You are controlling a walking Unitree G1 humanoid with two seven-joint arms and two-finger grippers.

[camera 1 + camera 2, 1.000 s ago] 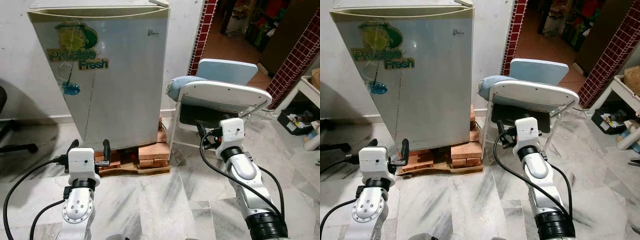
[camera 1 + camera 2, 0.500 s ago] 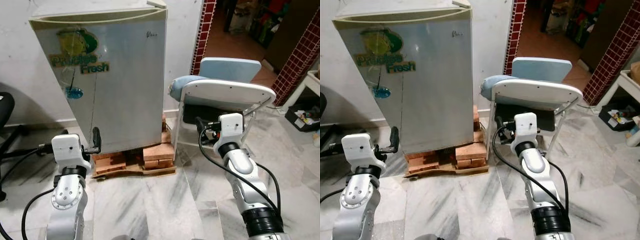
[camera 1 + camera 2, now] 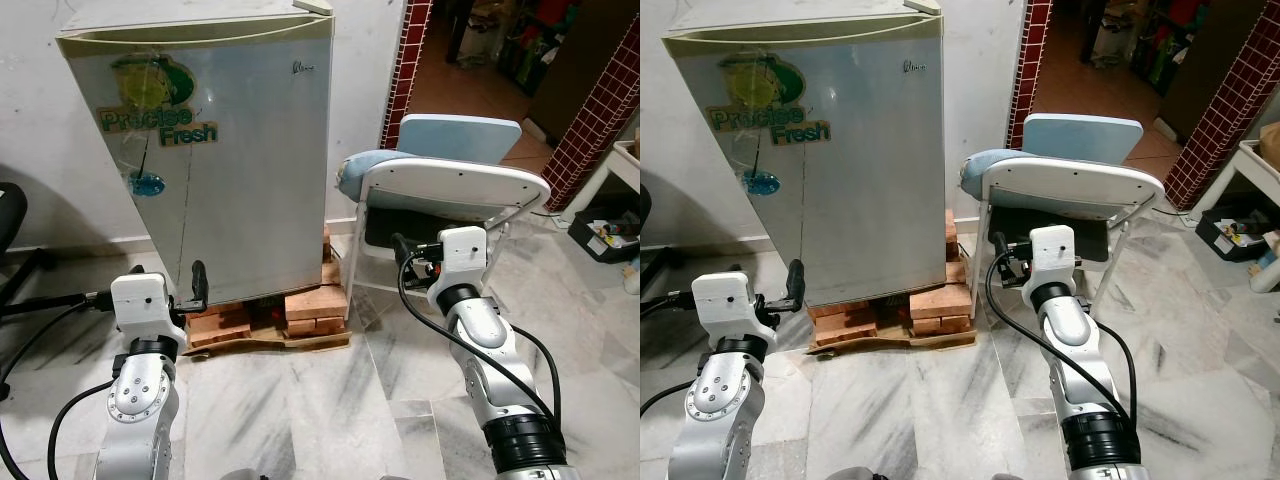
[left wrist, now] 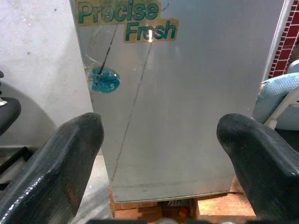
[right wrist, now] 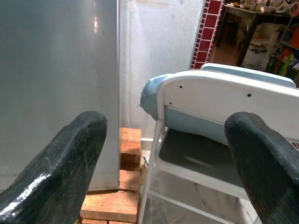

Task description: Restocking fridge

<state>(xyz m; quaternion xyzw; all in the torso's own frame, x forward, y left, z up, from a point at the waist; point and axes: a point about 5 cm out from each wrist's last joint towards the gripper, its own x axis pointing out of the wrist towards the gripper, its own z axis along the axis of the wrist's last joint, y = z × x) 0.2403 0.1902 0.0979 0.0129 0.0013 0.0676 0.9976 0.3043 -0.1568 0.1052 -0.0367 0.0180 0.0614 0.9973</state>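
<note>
From the head views your small silver fridge (image 3: 215, 150) stands shut on bricks (image 3: 300, 310) far left, while both wrist views show left tool (image 4: 159, 154) and right tool (image 5: 166, 161) spread, empty: approach, then open its door.

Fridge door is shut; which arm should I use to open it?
Probably left. The left gripper is open, facing the fridge door squarely. The right gripper faces the white chair beside it.
</note>
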